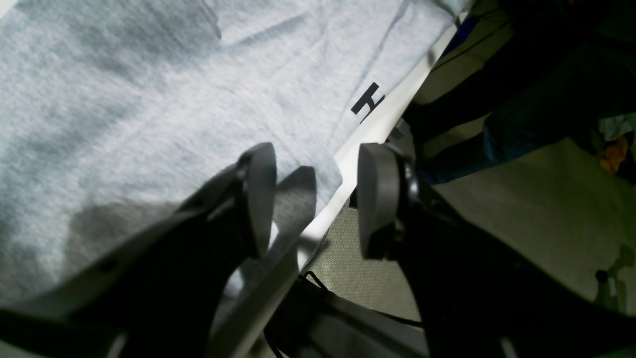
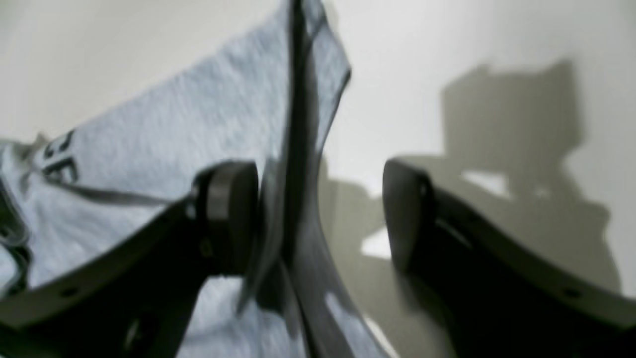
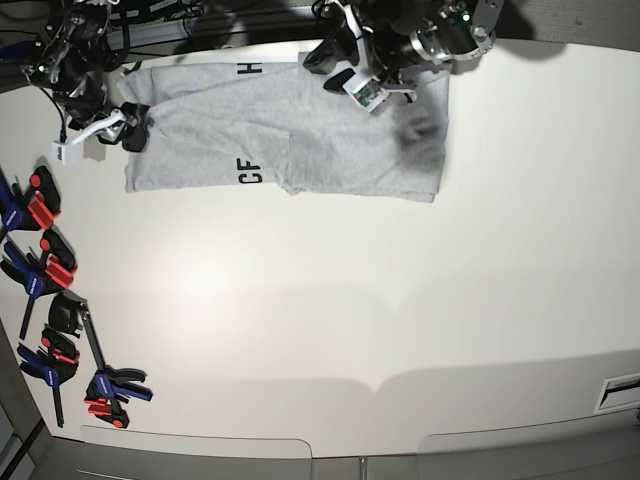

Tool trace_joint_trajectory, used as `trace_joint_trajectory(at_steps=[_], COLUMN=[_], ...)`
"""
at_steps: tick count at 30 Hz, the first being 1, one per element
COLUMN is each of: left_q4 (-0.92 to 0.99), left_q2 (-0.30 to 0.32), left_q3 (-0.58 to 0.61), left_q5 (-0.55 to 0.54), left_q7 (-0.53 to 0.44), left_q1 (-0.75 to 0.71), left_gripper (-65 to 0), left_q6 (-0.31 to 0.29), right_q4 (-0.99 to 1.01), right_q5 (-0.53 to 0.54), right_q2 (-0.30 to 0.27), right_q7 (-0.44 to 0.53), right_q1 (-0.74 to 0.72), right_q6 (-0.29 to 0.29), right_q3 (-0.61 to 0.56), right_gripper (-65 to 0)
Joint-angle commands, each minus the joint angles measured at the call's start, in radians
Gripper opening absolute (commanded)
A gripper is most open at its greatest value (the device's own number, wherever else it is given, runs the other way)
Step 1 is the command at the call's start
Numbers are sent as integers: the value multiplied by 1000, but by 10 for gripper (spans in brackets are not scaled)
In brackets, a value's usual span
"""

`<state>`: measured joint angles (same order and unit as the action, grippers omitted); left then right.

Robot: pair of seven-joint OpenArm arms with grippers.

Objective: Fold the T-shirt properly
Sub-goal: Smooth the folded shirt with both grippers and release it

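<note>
A light grey T-shirt (image 3: 290, 140) lies spread flat near the far edge of a white counter (image 3: 350, 320), black letters showing along two folded edges. The left gripper (image 1: 318, 199) hangs open over the shirt's far edge — holding nothing. The right gripper (image 2: 320, 214) stands wide open at the shirt's end, a dark-trimmed fabric edge between its jaws, ungripped. Red-and-blue clamps (image 3: 45, 270) line the counter's side.

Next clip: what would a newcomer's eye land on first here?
The grey T-shirt, partly folded with black lettering showing, lies at the far edge of the white table. Both grippers stand open at its ends: the right gripper and the left gripper. Red-and-blue clamps line one side.
</note>
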<state>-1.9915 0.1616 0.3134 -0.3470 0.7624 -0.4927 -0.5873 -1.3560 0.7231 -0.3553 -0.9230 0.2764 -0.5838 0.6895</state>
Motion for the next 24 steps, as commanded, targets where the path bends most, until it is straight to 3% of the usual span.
trace_joint_trajectory(at_steps=[1, 9, 16, 18, 24], left_q4=[-18, -18, -18, -18, -18], left_q2=[-3, -3, -3, -3, -3], left_q3=[2, 2, 2, 2, 2], left_q5=[-21, -21, -21, -21, -21], left_q7=[-23, -23, -23, -23, -23], left_q1=[0, -1, 0, -1, -1], left_gripper=[-400, -400, -400, -400, -400], left_q6=[-10, 20, 20, 20, 20], right_q4=[13, 51, 52, 51, 51], right_q5=[-4, 153, 175, 175, 175], right_q2=[-10, -8, -8, -8, -8], right_q7=[-39, -144, -163, -163, -136], right_q1=[1, 1, 1, 1, -2], right_q6=[2, -49, -49, -49, -49], right_q3=[-2, -2, -2, -2, -2], right_gripper=[-275, -275, -286, -336, -582])
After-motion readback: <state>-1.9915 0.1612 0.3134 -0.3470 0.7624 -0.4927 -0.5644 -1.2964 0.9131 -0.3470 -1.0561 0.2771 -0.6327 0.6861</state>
